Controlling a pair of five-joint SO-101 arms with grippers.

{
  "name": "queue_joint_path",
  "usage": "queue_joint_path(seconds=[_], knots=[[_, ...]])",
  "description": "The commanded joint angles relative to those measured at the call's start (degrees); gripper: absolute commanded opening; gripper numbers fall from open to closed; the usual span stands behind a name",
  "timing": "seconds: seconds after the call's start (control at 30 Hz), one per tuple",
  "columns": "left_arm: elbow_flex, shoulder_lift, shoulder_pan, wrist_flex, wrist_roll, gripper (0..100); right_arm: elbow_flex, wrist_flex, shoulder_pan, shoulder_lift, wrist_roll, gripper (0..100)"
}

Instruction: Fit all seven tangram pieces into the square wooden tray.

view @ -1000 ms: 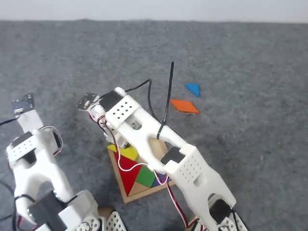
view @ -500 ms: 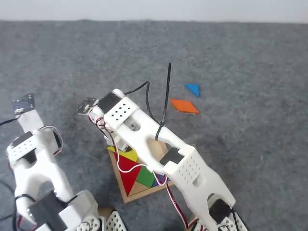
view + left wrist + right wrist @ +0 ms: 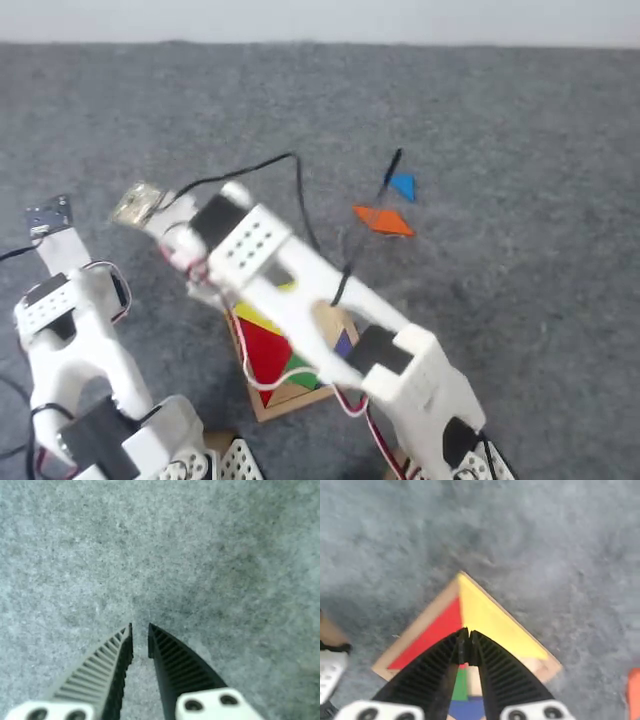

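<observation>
The right gripper [image 3: 465, 632] has its 2 fingers [image 3: 432, 680] pressed together, and nothing is between them. It hangs just over the wooden tray [image 3: 272, 405], near 1 corner. Right under its tips the red triangle [image 3: 427, 640] and the yellow triangle [image 3: 490, 620] meet. They lie side by side, flat in the tray. A bit back from the tips, closer to the arm, sit a green piece [image 3: 461, 685] and a dark blue piece [image 3: 465, 711], also in the tray. Some plain wood shows next to them.

2 pieces are not in the tray. An orange piece [image 3: 383, 221] and a small blue triangle [image 3: 402, 186] lie on the grey mat [image 3: 520, 300]. They are well apart from this gripper, off past the tray, and near each other.

The left gripper [image 3: 140, 626] has a thin gap between its fingers and holds nothing. It points down at the grey mat, well away from the tray and the pieces.
</observation>
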Motion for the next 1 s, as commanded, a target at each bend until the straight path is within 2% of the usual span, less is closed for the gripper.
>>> queue_joint_path(seconds=[0.0, 0.2, 0.37, 0.57, 0.63, 0.77, 0.97], knots=[[-0.31, -2.64, 0.18, -0.53, -0.62, 5, 3.43, -4.35, -1.71, -7.87, -2.37, 0.7], [5.32, -10.37, 0.62, -2.73, -0.62, 3, 22.68, -10.95, 1.98, -23.08, -2.02, 0.7], [17.89, -29.19, 3.25, -6.77, -0.62, 3, 45.98, -23.16, 7.52, -38.99, 1.85, 0.7], [29.14, -50.11, 5.54, -7.3, -0.7, 3, 67.43, -37.41, 5.85, -53.14, 3.78, 0.7], [32.04, -55.21, 5.71, -7.38, -2.11, 3, 69.89, -40.48, 5.85, -54.55, 3.52, 3.9], [37.93, -62.95, 5.89, -10.73, -6.59, 3, 69.89, -44.09, 4.88, -52.35, 3.43, 16.5], [40.92, -68.31, 6.77, -10.99, -6.51, 3, 66.99, -49.98, 0.48, -41.89, 3.52, 14.7]])
